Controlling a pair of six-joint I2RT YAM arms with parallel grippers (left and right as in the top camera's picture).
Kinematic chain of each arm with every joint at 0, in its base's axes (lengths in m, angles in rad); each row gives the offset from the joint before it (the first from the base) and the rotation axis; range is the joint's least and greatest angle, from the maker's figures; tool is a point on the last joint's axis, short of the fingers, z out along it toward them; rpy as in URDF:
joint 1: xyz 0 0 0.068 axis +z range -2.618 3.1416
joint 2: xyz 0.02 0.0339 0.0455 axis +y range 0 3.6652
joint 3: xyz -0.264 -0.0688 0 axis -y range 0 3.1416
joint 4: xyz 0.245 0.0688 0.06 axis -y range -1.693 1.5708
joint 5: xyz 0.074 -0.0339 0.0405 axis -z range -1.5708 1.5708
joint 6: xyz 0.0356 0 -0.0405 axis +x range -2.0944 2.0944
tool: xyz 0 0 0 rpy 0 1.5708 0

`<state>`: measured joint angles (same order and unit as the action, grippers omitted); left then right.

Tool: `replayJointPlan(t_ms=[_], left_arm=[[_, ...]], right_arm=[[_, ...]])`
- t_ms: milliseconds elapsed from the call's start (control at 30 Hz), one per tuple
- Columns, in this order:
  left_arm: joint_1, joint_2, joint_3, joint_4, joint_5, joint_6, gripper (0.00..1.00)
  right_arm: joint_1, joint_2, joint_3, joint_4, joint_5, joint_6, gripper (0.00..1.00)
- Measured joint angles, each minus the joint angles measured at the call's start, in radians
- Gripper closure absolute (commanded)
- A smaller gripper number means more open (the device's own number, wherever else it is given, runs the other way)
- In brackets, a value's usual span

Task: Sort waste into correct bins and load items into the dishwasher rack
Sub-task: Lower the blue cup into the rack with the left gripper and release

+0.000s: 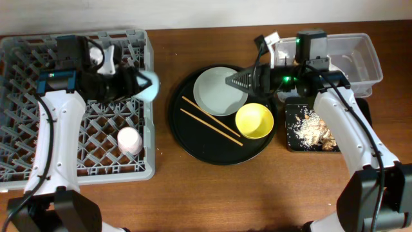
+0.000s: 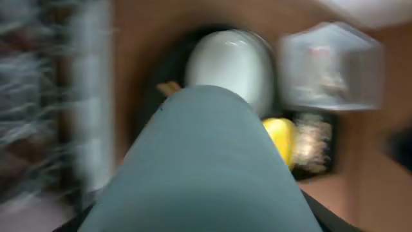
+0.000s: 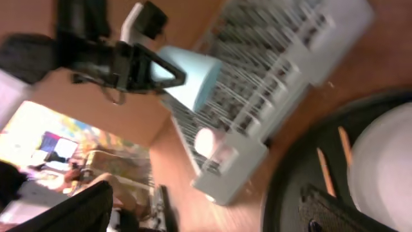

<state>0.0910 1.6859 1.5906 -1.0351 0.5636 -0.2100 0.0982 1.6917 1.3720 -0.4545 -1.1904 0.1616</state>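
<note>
Nearest the robot, at about 8 o'clock on the table, the pink cup (image 1: pixel 130 140) sits among the pegs of the dishwasher rack (image 1: pixel 19 169). At 3 o'clock on the round black tray (image 1: pixel 182 133) is the yellow bowl (image 1: pixel 254 121), with the chopsticks (image 1: pixel 212 120) lying slantwise just beside it. Out at 3 o'clock the shallow black tray (image 1: pixel 291 143) holds the tan food scraps (image 1: pixel 313 127).

Farther back, the plate (image 1: pixel 215 91) lies flat at 12 o'clock on the round tray. The right gripper (image 1: pixel 233 81) hovers over its 2 o'clock edge, jaws spread wide and holding nothing. Across at 9 o'clock the left gripper (image 1: pixel 137 83) is clamped on the light blue cup (image 1: pixel 152 87), which it holds on its side right over the rack's 3 o'clock rim. Farthest off, at 1 o'clock, stands the clear tub (image 1: pixel 364 57); what lies in it I cannot make out.

The likeliest trouble is the cup – it hangs over the rim rather than over the pegs, so letting go here could drop it on the wall and send it rolling onto the table. Carried inward too low, it might catch a peg and twist in the grip. On the other side, the plate is smooth and flat in its tray; a finger that fails to get under the edge may only shove it toward the bowl and chopsticks. And a plate bound for the rack would cross the left arm's space – a collision if both move at once.
</note>
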Motion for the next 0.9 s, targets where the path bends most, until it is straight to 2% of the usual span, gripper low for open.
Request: replayJointPlan(t_ms=[100, 233, 533, 667, 900], left_arm=[[0.000, 0.000, 0.000, -0.038, -0.214, 0.005, 0.37], [0.000, 0.000, 0.000, -0.043, -0.385, 0.008, 0.37], [-0.008, 0.101, 0.001, 0.014, -0.469, 0.008, 0.37], [-0.051, 0.151, 0.001, 0.032, -0.497, 0.008, 0.36], [-0.124, 0.159, 0.001, 0.052, -0.667, 0.009, 0.36]], right_arm=[[0.015, 0.000, 0.000, -0.079, 0.100, -0.062, 0.08], [0.048, 0.001, 0.000, -0.122, 0.219, -0.100, 0.08], [0.120, 0.001, 0.000, -0.158, 0.380, -0.117, 0.07], [0.120, 0.001, 0.000, -0.163, 0.408, -0.117, 0.07], [0.120, 0.001, 0.000, -0.163, 0.415, -0.118, 0.07]])
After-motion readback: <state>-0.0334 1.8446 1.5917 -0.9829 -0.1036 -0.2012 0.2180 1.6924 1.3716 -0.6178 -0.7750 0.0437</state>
